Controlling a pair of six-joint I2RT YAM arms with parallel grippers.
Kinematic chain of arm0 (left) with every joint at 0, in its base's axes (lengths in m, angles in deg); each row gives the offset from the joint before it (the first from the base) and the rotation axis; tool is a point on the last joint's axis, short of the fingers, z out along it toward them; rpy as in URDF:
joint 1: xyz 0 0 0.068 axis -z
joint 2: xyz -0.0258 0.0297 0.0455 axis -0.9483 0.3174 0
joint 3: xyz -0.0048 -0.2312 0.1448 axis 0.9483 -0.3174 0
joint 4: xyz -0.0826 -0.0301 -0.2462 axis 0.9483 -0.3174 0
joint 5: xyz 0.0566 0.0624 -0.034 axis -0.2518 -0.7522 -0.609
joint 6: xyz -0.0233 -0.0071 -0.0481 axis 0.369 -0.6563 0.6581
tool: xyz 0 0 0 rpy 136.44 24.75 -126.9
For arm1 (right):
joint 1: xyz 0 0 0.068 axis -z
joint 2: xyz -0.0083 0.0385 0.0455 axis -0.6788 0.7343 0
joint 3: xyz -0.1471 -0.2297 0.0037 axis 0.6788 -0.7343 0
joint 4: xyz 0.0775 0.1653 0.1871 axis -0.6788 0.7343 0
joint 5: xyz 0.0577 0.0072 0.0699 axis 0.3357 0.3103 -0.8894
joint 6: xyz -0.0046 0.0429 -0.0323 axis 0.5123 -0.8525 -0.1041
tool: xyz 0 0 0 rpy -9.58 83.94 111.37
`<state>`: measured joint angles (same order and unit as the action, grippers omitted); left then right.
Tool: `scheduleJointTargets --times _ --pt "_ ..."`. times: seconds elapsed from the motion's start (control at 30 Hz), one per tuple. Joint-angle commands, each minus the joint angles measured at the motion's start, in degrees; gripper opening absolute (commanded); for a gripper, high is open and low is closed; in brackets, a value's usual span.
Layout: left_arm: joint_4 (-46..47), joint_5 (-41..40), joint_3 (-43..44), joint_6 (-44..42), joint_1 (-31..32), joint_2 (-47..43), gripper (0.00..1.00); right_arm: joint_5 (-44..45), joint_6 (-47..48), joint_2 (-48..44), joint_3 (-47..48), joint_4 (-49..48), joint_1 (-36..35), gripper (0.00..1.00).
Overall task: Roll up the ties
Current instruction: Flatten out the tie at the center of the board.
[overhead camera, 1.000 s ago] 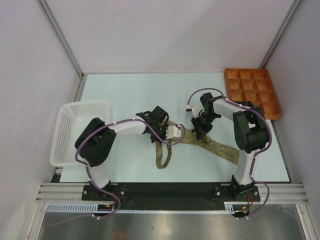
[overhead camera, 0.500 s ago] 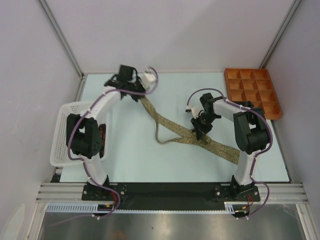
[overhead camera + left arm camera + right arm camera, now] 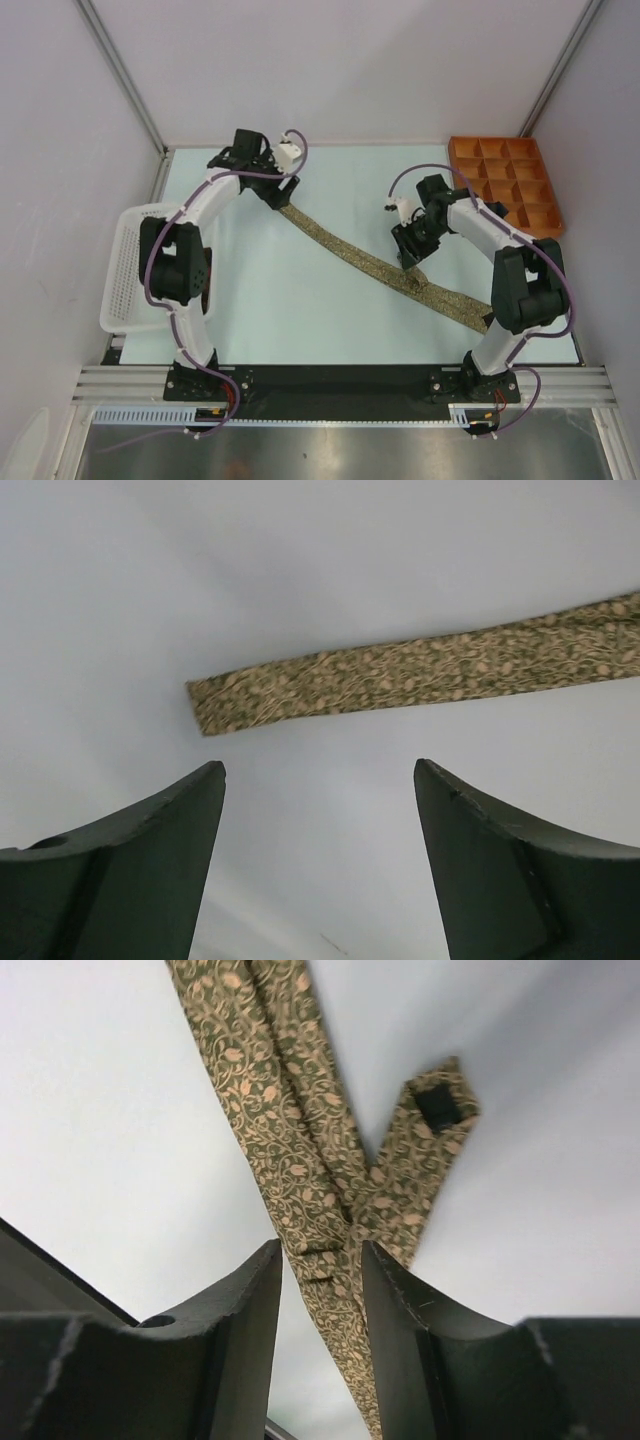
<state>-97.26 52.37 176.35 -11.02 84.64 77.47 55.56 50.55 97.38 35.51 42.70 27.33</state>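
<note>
One olive-tan patterned tie (image 3: 365,262) lies stretched out diagonally on the table, from back left to front right. Its narrow end (image 3: 205,705) rests flat just beyond my left gripper (image 3: 320,770), which is open wide and holds nothing. In the top view the left gripper (image 3: 278,192) hovers at that end. My right gripper (image 3: 410,258) sits over the tie's middle. There its jaws (image 3: 318,1260) stand partly apart with the tie (image 3: 290,1150) lying below them and a gap on the left side. A pointed tip with dark lining (image 3: 437,1108) lies beside the strip.
A white mesh basket (image 3: 135,250) stands at the left edge of the table. An orange compartment tray (image 3: 505,180) sits at the back right corner. Enclosure walls close in the back and both sides.
The left arm swung to the back left, pulling the tie's narrow end out straight, then let go and opened. The right gripper's jaws opened and lifted off the tie.
</note>
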Motion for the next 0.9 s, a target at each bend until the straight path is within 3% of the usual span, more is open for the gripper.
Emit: scheduleJointTargets --times 0.0,0.17,0.37,0.47,0.87 --pt "-1.2 0.8 -0.7 -8.2 6.7 0.2 0.82 1.2 -3.3 -1.2 2.3 -0.3 2.0 0.43" --pt "-1.1 -1.7 0.9 -8.9 10.0 4.4 0.82 5.2 -3.6 3.0 1.8 -1.7 2.6 0.42" --pt "-0.5 -0.8 2.3 -7.2 11.2 7.6 0.83 8.8 -6.0 7.0 2.6 -4.9 0.8 0.51" --pt "-0.6 -2.7 2.5 -6.9 12.1 9.7 0.81 10.3 -6.3 7.6 2.4 -4.0 0.3 0.50" --pt "-0.7 -7.4 1.7 -8.1 11.9 12.7 0.74 16.1 0.9 -2.3 -5.7 6.4 8.0 0.45"
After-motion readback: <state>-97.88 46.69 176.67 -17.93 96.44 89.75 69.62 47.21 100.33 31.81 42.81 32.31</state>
